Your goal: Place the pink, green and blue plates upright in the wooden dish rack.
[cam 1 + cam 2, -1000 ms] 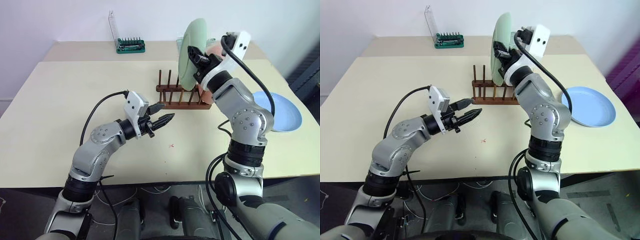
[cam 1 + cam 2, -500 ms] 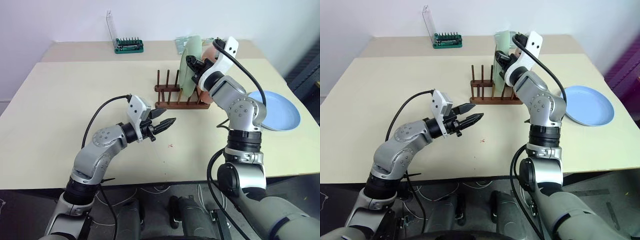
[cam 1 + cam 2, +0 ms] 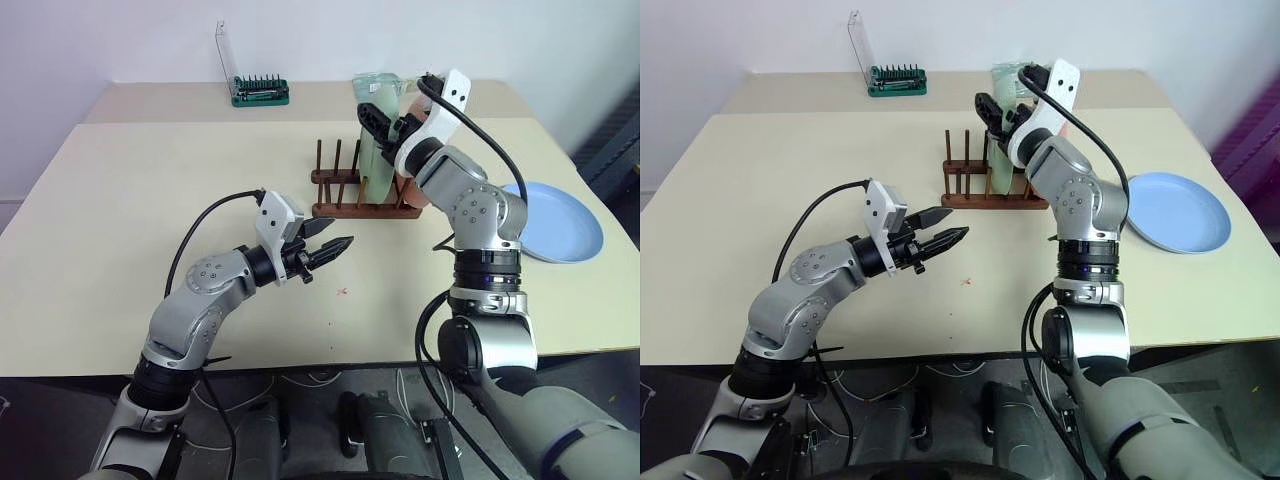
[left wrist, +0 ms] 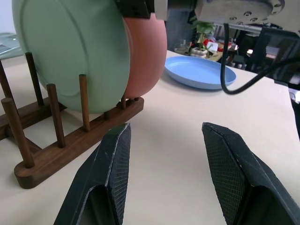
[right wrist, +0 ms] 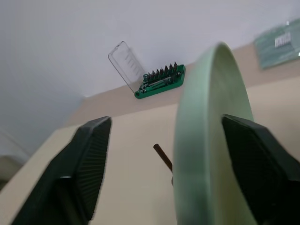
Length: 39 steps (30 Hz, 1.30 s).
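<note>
At the far side of the desk (image 3: 120,200) — two plates racked, one to go.

Upright between the pegs of the wooden dish rack (image 3: 345,190), the green plate (image 4: 75,51) stands just beside the pink plate (image 4: 147,56), while the blue plate (image 3: 560,222) lies flat near the desk's right edge, well apart from the rack. The right hand (image 5: 164,173) straddles the green plate's rim with its fingers spread wide, clear of both faces; the left hand (image 4: 164,183) hovers low over the desk with fingers apart, holding nothing. Judging by their matte finish, the plates look stiff, light and not very slippery — best pinched at the rim, since the blue one's shallow lip offers the only purchase.
</note>
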Available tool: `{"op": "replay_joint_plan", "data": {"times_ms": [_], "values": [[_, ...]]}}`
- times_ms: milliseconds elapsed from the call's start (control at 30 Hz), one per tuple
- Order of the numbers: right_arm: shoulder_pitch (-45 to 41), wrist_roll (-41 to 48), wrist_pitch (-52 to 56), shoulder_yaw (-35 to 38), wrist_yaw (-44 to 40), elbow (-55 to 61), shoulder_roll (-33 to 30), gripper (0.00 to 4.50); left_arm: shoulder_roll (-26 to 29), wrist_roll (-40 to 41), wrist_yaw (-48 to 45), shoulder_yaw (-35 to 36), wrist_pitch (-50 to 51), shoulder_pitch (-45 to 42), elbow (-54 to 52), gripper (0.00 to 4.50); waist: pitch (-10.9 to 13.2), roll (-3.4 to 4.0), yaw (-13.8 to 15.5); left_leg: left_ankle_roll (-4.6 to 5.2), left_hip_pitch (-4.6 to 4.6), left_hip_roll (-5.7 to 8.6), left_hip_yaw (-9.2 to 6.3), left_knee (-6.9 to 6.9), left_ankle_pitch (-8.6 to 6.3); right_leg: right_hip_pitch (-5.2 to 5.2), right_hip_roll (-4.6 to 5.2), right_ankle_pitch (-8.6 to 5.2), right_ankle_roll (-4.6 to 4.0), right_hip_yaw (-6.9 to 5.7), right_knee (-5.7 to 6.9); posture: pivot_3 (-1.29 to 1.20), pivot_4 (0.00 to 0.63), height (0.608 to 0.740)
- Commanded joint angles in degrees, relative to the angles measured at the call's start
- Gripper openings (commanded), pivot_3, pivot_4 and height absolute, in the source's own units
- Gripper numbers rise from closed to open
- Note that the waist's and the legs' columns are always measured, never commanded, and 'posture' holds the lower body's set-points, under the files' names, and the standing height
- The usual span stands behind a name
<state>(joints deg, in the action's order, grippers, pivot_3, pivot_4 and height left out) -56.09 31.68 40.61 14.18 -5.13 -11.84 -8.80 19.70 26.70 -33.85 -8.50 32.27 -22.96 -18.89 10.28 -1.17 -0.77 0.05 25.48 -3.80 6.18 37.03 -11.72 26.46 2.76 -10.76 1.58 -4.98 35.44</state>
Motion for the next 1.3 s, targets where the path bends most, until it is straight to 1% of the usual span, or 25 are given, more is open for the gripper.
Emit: {"op": "replay_joint_plan", "data": {"times_ms": [33,167,300,367,433,500,533,567,600,700,767,833,900,967,1067,1300], "values": [[-1.39,-2.06,-2.51,-2.24,-2.51,4.98,-2.15,3.70,-0.37,-0.13,-0.38,-0.42,-0.28,-0.71,-2.17,2.49,0.00,0.00,0.00,0.00,0.00,0.00,0.00,0.00,0.00,0.00,0.00,0.00,0.00,0.00,0.00,0.00,0.150,0.730],[-0.27,-6.23,-4.30,-6.19,-6.03,8.79,-6.52,3.70,-0.75,-0.34,-0.30,-0.77,-0.58,-0.87,-1.91,2.49,0.04,0.06,0.08,0.00,0.01,0.00,0.00,0.00,0.00,0.00,0.01,-0.01,0.00,0.00,-0.02,0.00,0.150,0.730],[0.64,-8.36,-5.49,-7.42,-8.39,11.04,-9.24,3.70,-1.00,-0.59,-0.43,-1.07,-1.00,-1.04,-1.57,2.49,0.04,0.06,0.05,0.00,0.01,0.00,0.00,-0.01,0.00,0.00,0.01,-0.02,0.00,0.00,-0.04,0.00,0.150,0.730],[0.84,-8.81,-6.25,-6.34,-10.76,12.63,-12.83,3.70,-1.33,-0.90,-0.51,-1.35,-1.36,-1.35,-1.07,2.49,0.06,0.09,0.18,0.00,0.00,0.01,0.00,0.00,0.00,0.00,0.01,-0.02,0.00,0.00,-0.04,0.00,0.150,0.730],[1.37,-8.74,-8.15,-5.52,-15.43,14.44,-17.32,3.70,-1.67,-1.35,-0.57,-1.53,-1.81,-1.65,-0.68,2.49,0.10,0.15,0.32,0.00,0.04,0.01,0.00,0.01,0.00,0.00,0.03,-0.03,-0.01,0.00,-0.09,0.00,0.150,0.730],[3.51,-8.10,-11.59,-3.98,-23.83,15.99,-24.49,3.70,-2.19,-1.81,-0.53,-1.63,-2.15,-2.06,-0.16,2.49,0.11,0.16,0.48,0.02,0.07,0.03,0.00,0.01,-0.01,-0.01,0.06,-0.03,-0.01,0.00,-0.18,0.00,0.150,0.730],[4.52,-7.75,-12.79,-3.29,-26.83,16.32,-27.15,3.70,-2.38,-1.97,-0.55,-1.70,-2.22,-2.13,-0.06,2.49,0.11,0.16,0.78,0.05,0.10,0.04,0.00,0.01,-0.04,-0.01,0.07,-0.04,-0.01,0.00,-0.22,0.00,0.150,0.730],[6.40,-7.78,-14.39,-2.29,-30.93,15.96,-31.30,3.70,-2.43,-2.17,-0.98,-1.97,-2.45,-2.26,0.05,2.49,0.11,0.16,0.89,0.10,0.10,0.07,0.00,0.01,-0.07,-0.03,0.07,-0.05,0.01,0.00,-0.27,0.00,0.150,0.730],[7.81,-7.99,-15.20,-1.26,-33.32,15.02,-34.39,3.70,-2.42,-2.36,-1.45,-2.32,-2.64,-2.30,0.07,2.49,0.11,0.16,1.10,0.15,0.09,0.08,0.03,0.01,-0.10,-0.04,0.07,-0.05,0.02,0.01,-0.29,0.00,0.150,0.730],[12.09,-7.60,-13.17,2.75,-37.62,9.86,-42.51,3.70,-2.24,-3.19,-3.48,-3.94,-3.50,-2.38,0.51,2.49,0.11,0.16,1.50,0.15,0.07,0.15,0.05,0.03,-0.10,-0.05,0.08,-0.07,0.01,0.01,-0.31,0.00,0.150,0.730],[17.24,-9.01,-14.00,2.93,-40.31,8.64,-45.90,3.70,-2.16,-3.54,-4.66,-4.92,-4.07,-2.30,0.84,2.49,0.10,0.15,1.55,0.15,0.04,0.14,0.06,0.06,-0.11,-0.07,0.08,-0.07,0.00,0.01,-0.32,0.00,0.150,0.730],[24.08,-12.51,-16.54,1.08,-42.61,7.83,-48.69,3.70,-2.26,-3.78,-5.92,-5.77,-4.71,-2.47,1.37,2.49,0.10,0.16,1.35,0.14,0.01,0.14,0.05,0.06,-0.11,-0.10,0.07,-0.07,-0.01,0.01,-0.34,0.00,0.150,0.730],[28.18,-15.58,-17.07,-0.71,-41.33,5.51,-48.59,3.70,-2.46,-4.34,-6.77,-6.33,-5.48,-2.84,2.05,2.49,0.09,0.18,1.22,0.15,-0.02,0.14,0.04,0.06,-0.11,-0.10,0.04,-0.07,-0.01,0.02,-0.33,0.00,0.150,0.730],[29.09,-19.73,-17.27,-3.22,-37.19,0.98,-47.20,3.70,-2.90,-4.12,-7.68,-6.41,-6.47,-3.05,2.35,2.49,0.10,0.20,1.01,0.15,-0.03,0.13,0.04,0.06,-0.11,-0.09,0.01,-0.07,-0.01,0.04,-0.32,0.00,0.150,0.730],[28.06,-25.53,-19.20,-7.03,-33.42,-5.64,-46.53,3.70,-3.64,-2.94,-9.16,-6.38,-6.84,-3.06,1.82,2.49,0.11,0.29,1.10,0.15,-0.02,0.16,0.02,0.10,-0.11,-0.05,0.00,-0.06,-0.02,0.07,-0.27,0.00,0.150,0.730],[22.77,-30.91,-21.61,-11.48,-30.54,-20.06,-43.48,3.70,-3.87,-3.56,-9.96,-6.74,-6.41,-2.29,1.06,2.49,0.12,0.31,1.23,0.16,-0.02,0.18,-0.01,0.12,-0.10,-0.09,-0.04,-0.06,-0.01,0.08,-0.28,0.00,0.150,0.730]]}}
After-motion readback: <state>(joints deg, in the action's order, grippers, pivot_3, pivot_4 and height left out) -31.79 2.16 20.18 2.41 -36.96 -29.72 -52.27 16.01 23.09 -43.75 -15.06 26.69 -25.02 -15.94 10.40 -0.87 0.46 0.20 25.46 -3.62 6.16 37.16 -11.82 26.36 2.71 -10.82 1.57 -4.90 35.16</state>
